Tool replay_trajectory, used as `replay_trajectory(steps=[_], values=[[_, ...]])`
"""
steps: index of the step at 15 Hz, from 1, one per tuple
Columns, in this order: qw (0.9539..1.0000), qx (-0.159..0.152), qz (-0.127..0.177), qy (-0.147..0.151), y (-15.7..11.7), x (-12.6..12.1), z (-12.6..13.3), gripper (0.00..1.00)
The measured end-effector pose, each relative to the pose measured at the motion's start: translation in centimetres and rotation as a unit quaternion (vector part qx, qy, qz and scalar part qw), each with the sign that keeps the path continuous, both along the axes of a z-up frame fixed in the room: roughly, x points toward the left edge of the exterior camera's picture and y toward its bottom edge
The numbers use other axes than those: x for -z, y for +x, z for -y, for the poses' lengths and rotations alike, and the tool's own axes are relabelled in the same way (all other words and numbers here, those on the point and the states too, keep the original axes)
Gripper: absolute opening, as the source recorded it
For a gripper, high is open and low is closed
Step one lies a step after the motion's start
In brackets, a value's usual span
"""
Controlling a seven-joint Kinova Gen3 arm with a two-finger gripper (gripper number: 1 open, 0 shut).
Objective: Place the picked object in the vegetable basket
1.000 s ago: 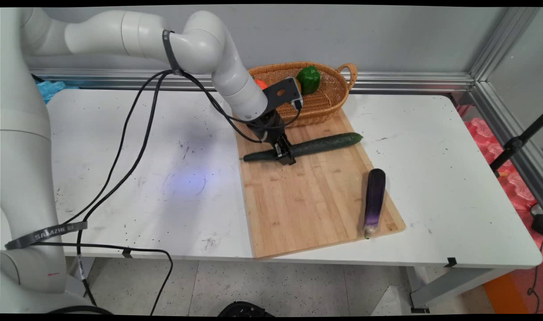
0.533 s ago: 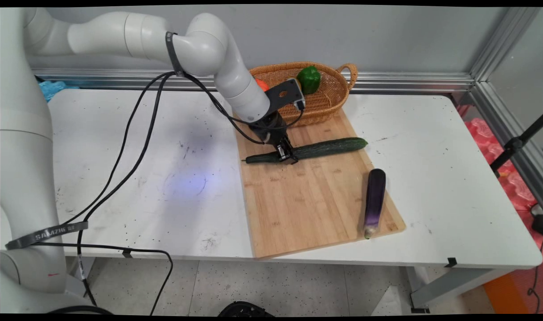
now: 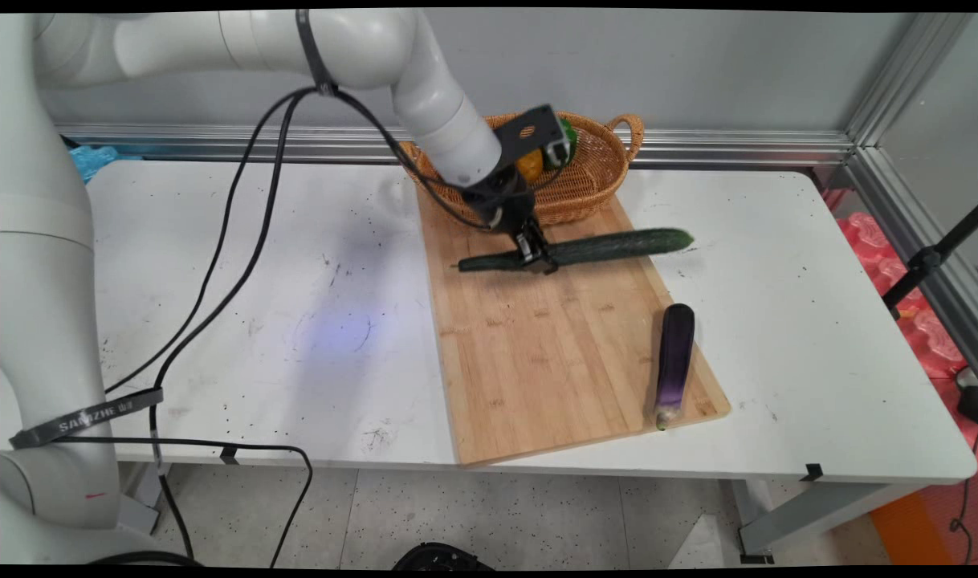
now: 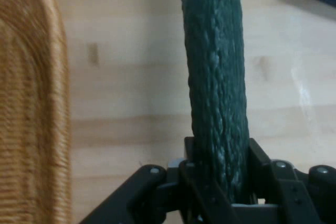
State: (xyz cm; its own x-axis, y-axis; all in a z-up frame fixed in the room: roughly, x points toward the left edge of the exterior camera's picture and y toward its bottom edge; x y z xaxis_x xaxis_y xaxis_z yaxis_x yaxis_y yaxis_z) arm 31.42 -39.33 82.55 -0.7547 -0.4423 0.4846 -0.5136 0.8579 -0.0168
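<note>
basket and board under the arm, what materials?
Basket: woven wicker or rattan by the look, tan, with coiled strands and a looped handle. Cutting board: light wood, possibly bamboo, matte, with strip joints and grain showing. The end effector holds the cucumber above it.

White arm enters from upper left of the main view, elbow link running along the top edge, forearm angled down and right toward frame centre. Black gripper [image 3: 537,258] [image 4: 218,179] points downward just above centre, its fingers clamped on a cucumber [image 3: 585,248] [image 4: 216,77], gripped left of its middle
</note>
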Motion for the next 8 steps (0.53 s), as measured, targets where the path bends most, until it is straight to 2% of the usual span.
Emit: replay_trajectory(steps=[8], values=[[0.9984, 0.019, 0.003, -0.053, 1.1, -4.3, 5.0, 0.0]])
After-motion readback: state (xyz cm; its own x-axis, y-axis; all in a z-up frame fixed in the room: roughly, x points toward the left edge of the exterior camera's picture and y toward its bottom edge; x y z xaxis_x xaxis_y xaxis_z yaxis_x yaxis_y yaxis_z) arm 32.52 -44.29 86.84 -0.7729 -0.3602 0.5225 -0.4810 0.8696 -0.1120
